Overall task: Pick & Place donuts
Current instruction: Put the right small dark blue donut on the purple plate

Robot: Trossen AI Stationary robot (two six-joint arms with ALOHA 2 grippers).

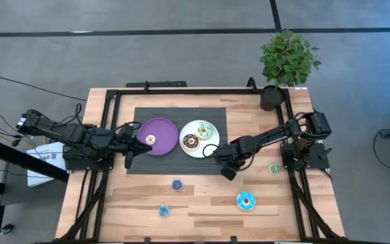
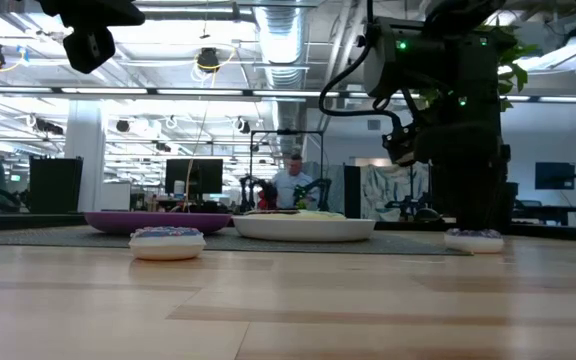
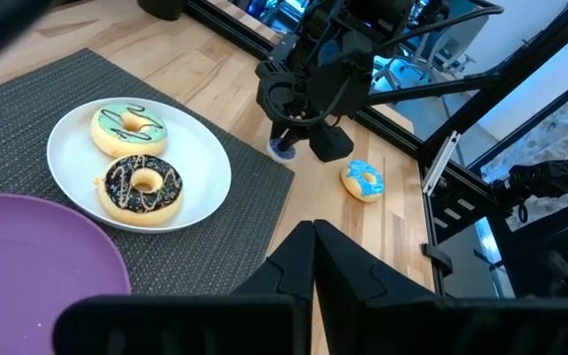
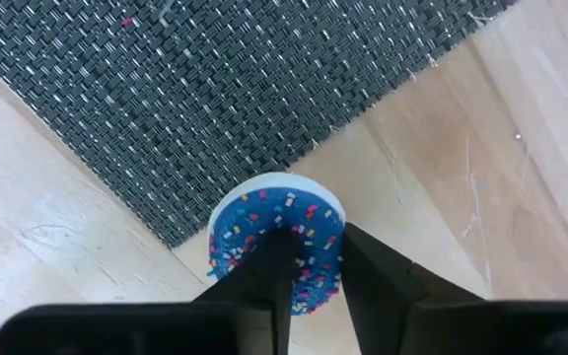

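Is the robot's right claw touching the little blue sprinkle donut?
Touching. In the right wrist view, the right gripper has both dark fingers pressed on the blue sprinkled donut, with no gap showing.

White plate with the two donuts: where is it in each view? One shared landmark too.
High: white plate mid-table, right of the purple plate.
Low: centre, seen edge-on.
Left wrist: upper left of the picture.
Right wrist: not in it.
Landmark: dark woven mat.
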